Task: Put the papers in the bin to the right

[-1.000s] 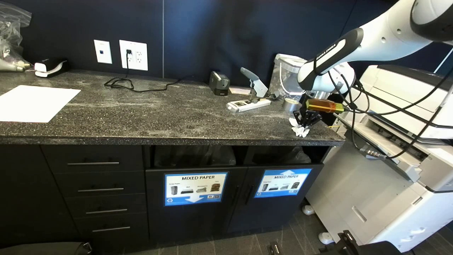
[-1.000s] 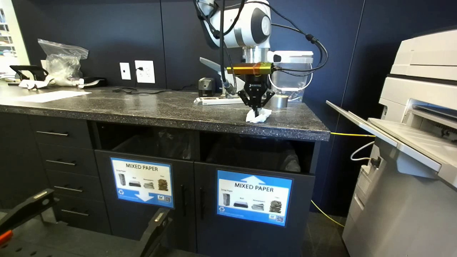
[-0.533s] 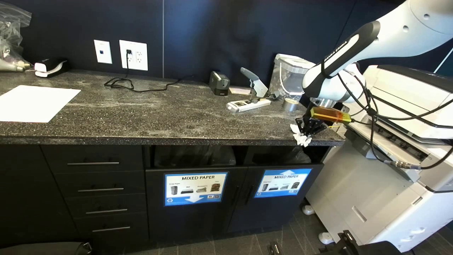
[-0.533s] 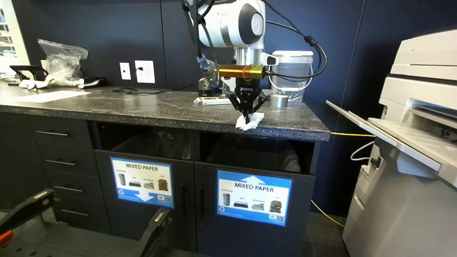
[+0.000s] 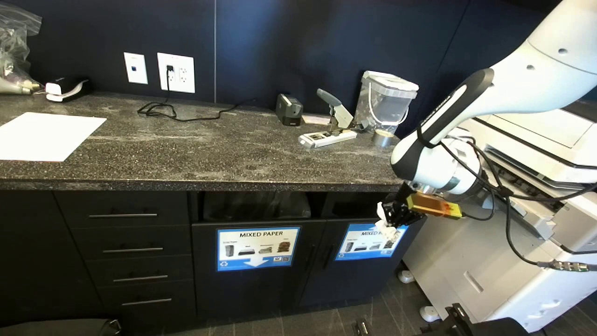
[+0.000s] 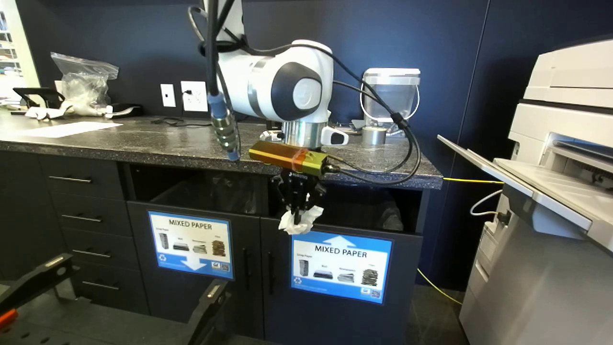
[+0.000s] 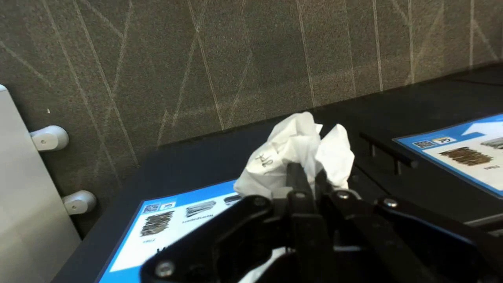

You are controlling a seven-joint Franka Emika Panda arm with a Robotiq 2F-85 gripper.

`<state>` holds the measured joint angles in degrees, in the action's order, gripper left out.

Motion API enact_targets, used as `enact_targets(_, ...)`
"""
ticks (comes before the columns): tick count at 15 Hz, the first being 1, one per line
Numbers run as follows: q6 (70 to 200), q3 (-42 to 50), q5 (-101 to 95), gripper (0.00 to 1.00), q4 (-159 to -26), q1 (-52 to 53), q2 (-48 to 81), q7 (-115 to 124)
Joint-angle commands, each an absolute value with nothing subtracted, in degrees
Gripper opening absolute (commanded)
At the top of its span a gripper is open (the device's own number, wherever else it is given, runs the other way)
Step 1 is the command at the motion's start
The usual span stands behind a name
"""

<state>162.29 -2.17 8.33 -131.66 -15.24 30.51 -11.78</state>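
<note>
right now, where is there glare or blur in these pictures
In an exterior view, the white sheet is washed out and the wall carries a soft sheen; in an exterior view, the counter shines pale; in the wrist view, the claw looks a little soft.

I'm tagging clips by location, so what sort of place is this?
Probably an office copy or print area: a large copier or printer, MIXED PAPER signs on the cabinet doors, and what looks like a stapler on the counter.
</note>
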Motion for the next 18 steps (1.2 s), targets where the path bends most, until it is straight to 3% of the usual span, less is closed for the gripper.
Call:
enact_targets(1,173.8,-9.8,11.6,0.06,-134.0,-22.3,32.8,-18.4)
enact_targets(6,189.3,-22.6,4.6,0.07,-131.6,-35.9,42.5,-19.5)
enact_targets(12,205.5,-21.8,-11.1,0.07,-125.6,-39.7,55.6,-10.6)
enact_targets(18,218.1,-17.5,-12.5,0.06,-113.5,-34.5,66.8,2.2)
